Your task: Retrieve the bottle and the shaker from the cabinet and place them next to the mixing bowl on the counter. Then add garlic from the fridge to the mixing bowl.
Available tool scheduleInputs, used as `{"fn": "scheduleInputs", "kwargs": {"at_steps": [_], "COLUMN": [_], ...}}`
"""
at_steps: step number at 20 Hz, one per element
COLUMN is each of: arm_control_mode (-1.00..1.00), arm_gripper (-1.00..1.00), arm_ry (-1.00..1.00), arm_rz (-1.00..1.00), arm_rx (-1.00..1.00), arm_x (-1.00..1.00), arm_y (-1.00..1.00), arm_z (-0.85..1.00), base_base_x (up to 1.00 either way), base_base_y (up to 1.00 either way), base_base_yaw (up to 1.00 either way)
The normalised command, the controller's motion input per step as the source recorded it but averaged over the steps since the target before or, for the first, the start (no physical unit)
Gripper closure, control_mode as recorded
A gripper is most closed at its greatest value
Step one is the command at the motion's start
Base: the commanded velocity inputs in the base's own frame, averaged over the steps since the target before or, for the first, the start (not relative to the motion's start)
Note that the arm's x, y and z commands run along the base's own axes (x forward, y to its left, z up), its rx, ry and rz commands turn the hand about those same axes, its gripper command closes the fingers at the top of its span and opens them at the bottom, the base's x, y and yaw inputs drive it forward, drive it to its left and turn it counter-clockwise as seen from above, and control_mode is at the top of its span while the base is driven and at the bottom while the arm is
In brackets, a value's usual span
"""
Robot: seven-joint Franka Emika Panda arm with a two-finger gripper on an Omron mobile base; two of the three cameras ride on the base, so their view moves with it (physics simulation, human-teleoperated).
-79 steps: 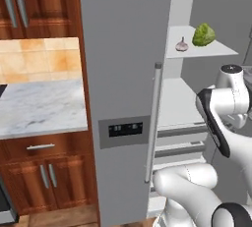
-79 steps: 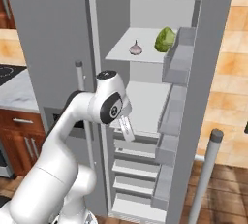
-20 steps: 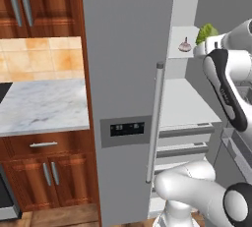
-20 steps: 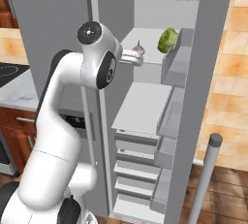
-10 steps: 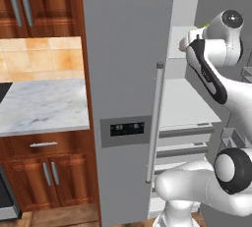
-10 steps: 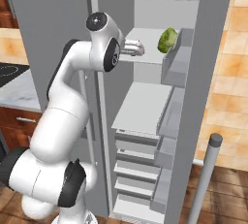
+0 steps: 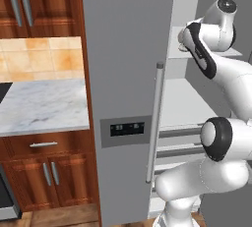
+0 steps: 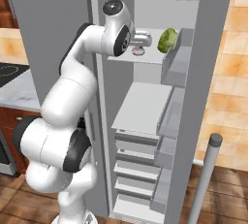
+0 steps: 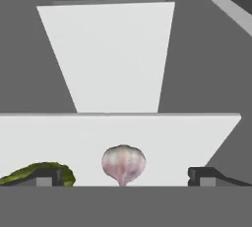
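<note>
Inside the fridge [image 8: 213,72], garlic [image 9: 123,163] sits on the shelf [image 9: 197,137]. Fingers [image 9: 39,178] spread wide either side; next, lower and close.

Base views flank the open fridge [image 8: 193,121], hand view close over its shelf [image 9: 118,132]

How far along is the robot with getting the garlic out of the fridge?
The fridge already stands open. The open gripper hovers over the garlic on the upper shelf, beside a green leafy vegetable, fingertips on either side, not yet gripping. Left: close, lift, and carry it to the mixing bowl.
</note>
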Motion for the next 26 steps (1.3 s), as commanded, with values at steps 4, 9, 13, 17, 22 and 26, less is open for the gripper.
{"fn": "scheduleInputs", "kwargs": {"at_steps": [4,9,13,17,22,26], "arm_control_mode": [-1.0,-1.0,-1.0,-1.0,-1.0,-1.0], "arm_gripper": [-1.0,-1.0,-1.0,-1.0,-1.0,-1.0], "arm_ry": [0.0,0.01,0.03,0.07,0.1,0.05], "arm_rz": [0.06,0.08,0.08,0.06,0.02,0.0], "arm_rx": [0.0,0.0,0.0,0.0,0.0,0.0], "arm_x": [0.39,0.43,0.44,0.44,0.17,0.05], "arm_y": [0.0,-0.05,-0.1,-0.09,0.0,0.0], "arm_z": [-0.04,-0.21,-0.24,-0.11,0.0,-0.09], "base_base_x": [0.0,0.0,0.0,0.0,0.0,0.0], "base_base_y": [0.0,0.0,0.0,0.0,0.0,0.0], "base_base_yaw": [0.0,0.0,0.0,0.0,0.0,0.0]}}
